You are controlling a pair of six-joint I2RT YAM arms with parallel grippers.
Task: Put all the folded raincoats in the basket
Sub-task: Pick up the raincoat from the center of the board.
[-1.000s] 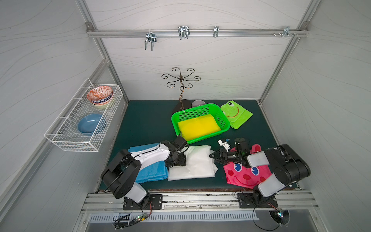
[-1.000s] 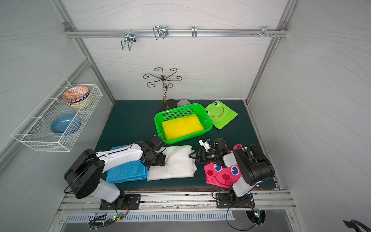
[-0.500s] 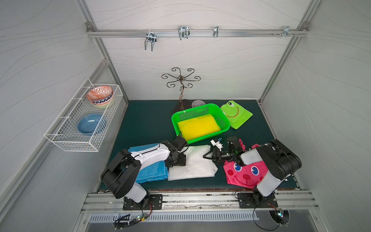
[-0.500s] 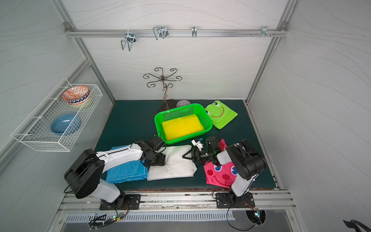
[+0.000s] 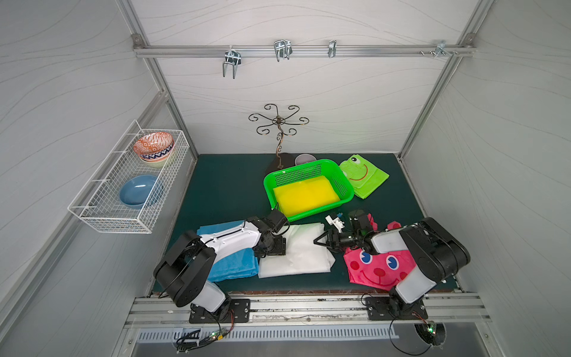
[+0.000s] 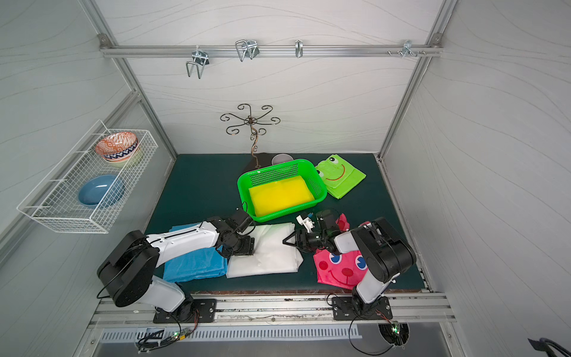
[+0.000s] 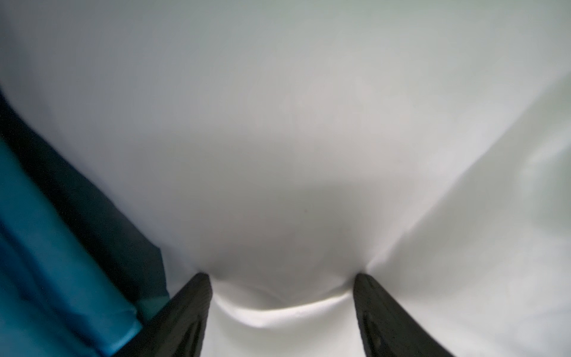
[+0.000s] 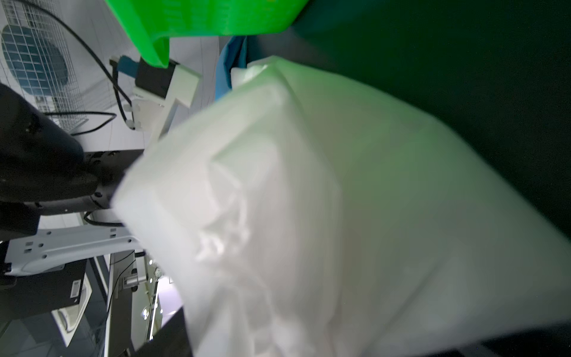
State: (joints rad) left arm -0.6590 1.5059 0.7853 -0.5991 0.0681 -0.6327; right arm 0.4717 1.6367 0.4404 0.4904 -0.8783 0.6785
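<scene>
Pressing into what, that left gripper (image 7: 281, 279)? — DESK

The white folded plastic raincoat (image 5: 302, 253), lying on the dark green mat (image 5: 228, 191) just short of the bright green perforated plastic basket (image 5: 296, 176). Jaws wide apart, both tips dug into the sheet, a ridge puckered between them, nothing pinched. The right gripper (image 5: 321, 241) stands with jaws parted at the raincoat's opposite edge; no grip shows. — PHOTOGRAPHER

What crowds them? — DESK

A yellow folded sheet (image 5: 304, 196) already covers the basket's floor. A blue folded raincoat (image 5: 234, 265) lies under the left arm (image 5: 228, 241), just beside the white one; a pink raincoat with a smiling face (image 5: 377, 269) under the right arm (image 5: 389, 241); a green frog-face raincoat (image 5: 364, 179) beside the basket. — PHOTOGRAPHER

Changed in the last second? — DESK

The right arm has reached in from over the pink one; the left has not shifted. Around: white panelled walls (image 5: 309, 92), a hook rail (image 5: 302, 52), a curled metal stand (image 5: 279, 123), a white wire rack (image 5: 102, 216) holding a patterned orange bowl (image 5: 153, 146) and a blue bowl (image 5: 139, 190). — PHOTOGRAPHER
</scene>
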